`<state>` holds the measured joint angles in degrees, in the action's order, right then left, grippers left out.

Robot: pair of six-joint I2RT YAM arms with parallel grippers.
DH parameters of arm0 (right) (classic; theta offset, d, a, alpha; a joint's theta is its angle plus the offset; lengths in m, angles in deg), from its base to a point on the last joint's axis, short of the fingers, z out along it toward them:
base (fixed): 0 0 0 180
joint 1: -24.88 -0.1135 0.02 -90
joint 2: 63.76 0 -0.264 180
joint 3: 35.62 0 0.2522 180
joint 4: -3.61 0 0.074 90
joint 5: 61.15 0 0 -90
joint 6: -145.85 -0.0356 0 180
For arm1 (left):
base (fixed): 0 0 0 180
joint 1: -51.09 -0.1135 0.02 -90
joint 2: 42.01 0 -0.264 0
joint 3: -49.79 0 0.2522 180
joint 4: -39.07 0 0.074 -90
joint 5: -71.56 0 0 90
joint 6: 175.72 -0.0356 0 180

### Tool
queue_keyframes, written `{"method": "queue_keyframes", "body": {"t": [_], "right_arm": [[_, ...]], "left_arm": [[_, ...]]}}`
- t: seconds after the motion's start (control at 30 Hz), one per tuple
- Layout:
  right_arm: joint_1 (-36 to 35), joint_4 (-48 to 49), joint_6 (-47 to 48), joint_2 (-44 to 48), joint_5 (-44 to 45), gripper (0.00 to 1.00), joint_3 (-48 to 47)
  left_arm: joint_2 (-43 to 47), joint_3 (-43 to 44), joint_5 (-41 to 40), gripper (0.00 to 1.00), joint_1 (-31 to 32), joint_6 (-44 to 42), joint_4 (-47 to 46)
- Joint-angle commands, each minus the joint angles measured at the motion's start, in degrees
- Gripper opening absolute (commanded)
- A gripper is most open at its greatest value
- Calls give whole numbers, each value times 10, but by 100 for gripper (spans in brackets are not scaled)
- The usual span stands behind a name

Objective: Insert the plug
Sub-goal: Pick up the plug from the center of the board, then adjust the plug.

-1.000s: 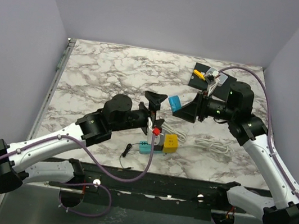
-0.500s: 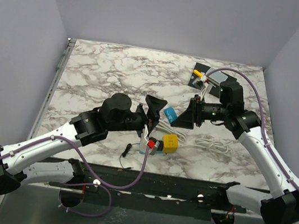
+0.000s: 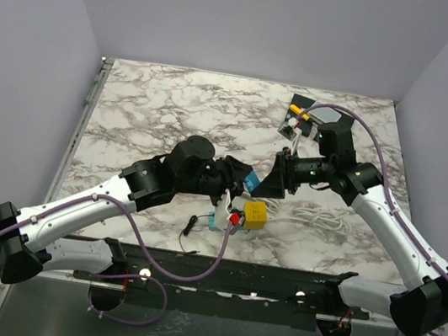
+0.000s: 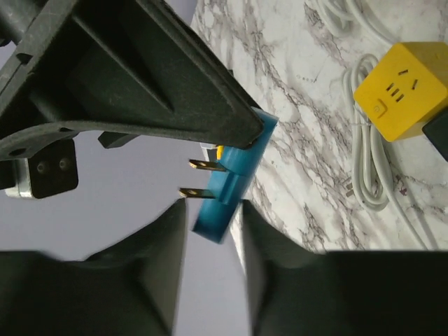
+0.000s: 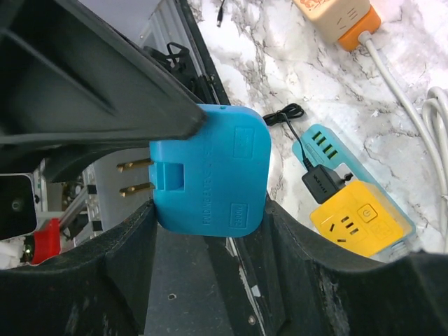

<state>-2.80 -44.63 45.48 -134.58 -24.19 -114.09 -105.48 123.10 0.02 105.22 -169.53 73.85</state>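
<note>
Plug (image 5: 210, 175) clamped in the right gripper (image 5: 210, 217); left gripper (image 4: 212, 217) straddles it, can't tell if squeezing; yellow socket cube (image 3: 255, 215) by near edge.

Smooth blue plastic plug (image 5: 210, 175), metal prongs (image 5: 134, 166)

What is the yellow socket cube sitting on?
The yellow socket cube sits on a teal power strip, beside a black charger plugged into it. Its underside and the join are hidden.

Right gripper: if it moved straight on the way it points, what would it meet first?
Probably the left gripper, facing it just beyond the blue plug that the right gripper holds. The gap between them is hard to judge.
</note>
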Motion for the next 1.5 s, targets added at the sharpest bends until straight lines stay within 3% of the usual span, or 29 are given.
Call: {"method": "queue_keyframes", "body": {"t": [0.0,0.13,0.27,0.37,0.47,0.5,0.67,1.03,1.3,1.47], "right_arm": [[-4,-21,15,-5,14,53,-28],[-4,-37,23,-18,23,52,-43],[-4,-30,23,-18,32,60,-56],[-4,-15,27,-3,39,74,-69],[-4,2,35,22,61,99,-84],[-4,3,44,30,66,100,-91],[-4,8,81,73,81,100,-118],[-3,108,49,149,-19,98,-121],[-3,285,-72,167,-5,90,-77],[-3,378,-133,158,16,81,-63]], "left_arm": [[-3,10,22,25,2,-32,24],[0,9,34,20,3,-38,27],[0,13,33,0,13,-6,29],[-10,41,30,0,12,114,28],[-22,76,32,0,11,282,28],[-23,85,38,0,9,334,28],[-6,103,96,0,-9,568,-7],[9,131,172,0,-81,899,-172],[5,114,191,0,-104,1058,-298],[4,110,213,0,-106,1093,-337]]}}
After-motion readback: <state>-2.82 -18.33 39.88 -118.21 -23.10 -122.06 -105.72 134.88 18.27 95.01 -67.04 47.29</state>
